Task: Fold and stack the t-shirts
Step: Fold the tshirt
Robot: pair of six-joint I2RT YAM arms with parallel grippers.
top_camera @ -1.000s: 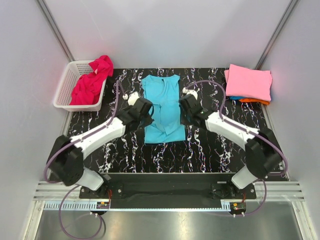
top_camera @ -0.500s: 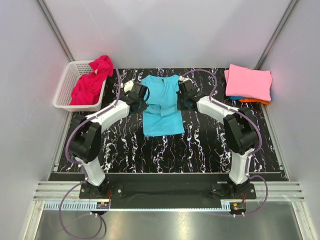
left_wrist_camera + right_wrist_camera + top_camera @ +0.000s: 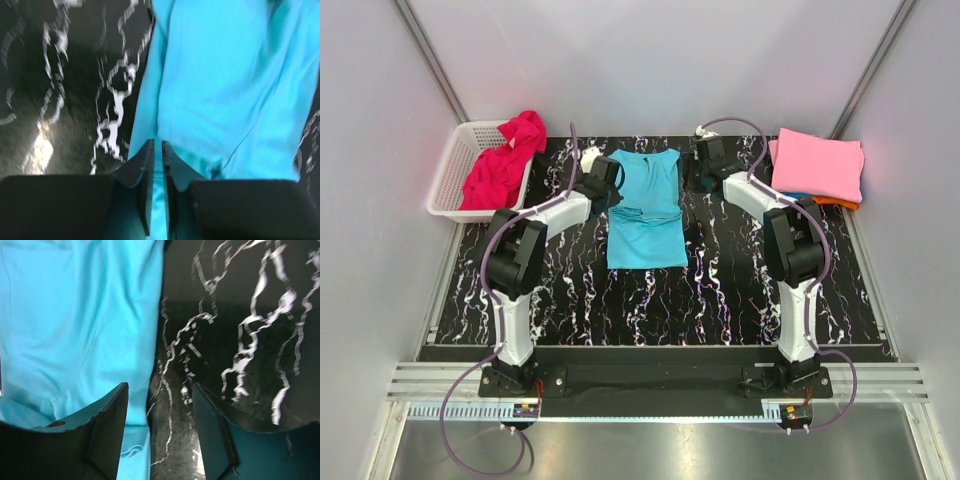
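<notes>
The turquoise t-shirt (image 3: 645, 225) lies on the black marbled table (image 3: 720, 290), its lower part doubled up over its body. My left gripper (image 3: 605, 182) hangs over the shirt's left edge. In the left wrist view this gripper (image 3: 157, 142) has its jaws only a narrow slit apart, with turquoise cloth (image 3: 225, 75) showing through the slit. My right gripper (image 3: 705, 170) is at the shirt's right edge. In the right wrist view that gripper (image 3: 160, 386) stands wide open, straddling the edge of the cloth (image 3: 75, 315) and holding nothing. Folded pink, blue and orange t-shirts (image 3: 817, 165) are stacked at the far right.
A white lattice basket (image 3: 448, 185) stands at the far left with a crumpled magenta-red t-shirt (image 3: 505, 160) spilling out of it. Grey walls close in the table on three sides. Both arms stretch far out from their bases at the near edge.
Both grippers carried the shirt's lower part away from the bases towards the collar, shortening the shirt. The right gripper then opened wide and let go, and the left jaws parted slightly.
</notes>
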